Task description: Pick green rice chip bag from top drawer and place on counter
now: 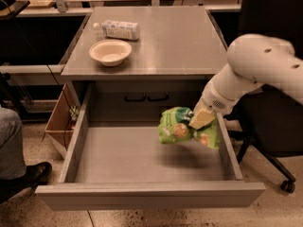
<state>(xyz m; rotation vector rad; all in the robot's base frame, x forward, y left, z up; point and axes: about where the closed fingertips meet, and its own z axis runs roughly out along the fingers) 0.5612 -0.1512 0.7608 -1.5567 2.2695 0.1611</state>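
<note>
**Green rice chip bag [182, 129] gripped above the top drawer [132, 160]**

My hand [201, 118] is clamped on the bag's upper right part. The bag hangs clear of the open drawer's floor, near the right wall and below the desk [180, 41]. On the desk sit a white bowl [110, 52] and, behind it, a white-and-blue carton [120, 30].

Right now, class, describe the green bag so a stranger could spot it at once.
Find the grey cabinet with its top drawer pulled open. Above the drawer's right side, the white arm's gripper holds the bag in its jaws. It is the only bright green, crinkly thing; the carton and bowl on the counter are pale.
</note>
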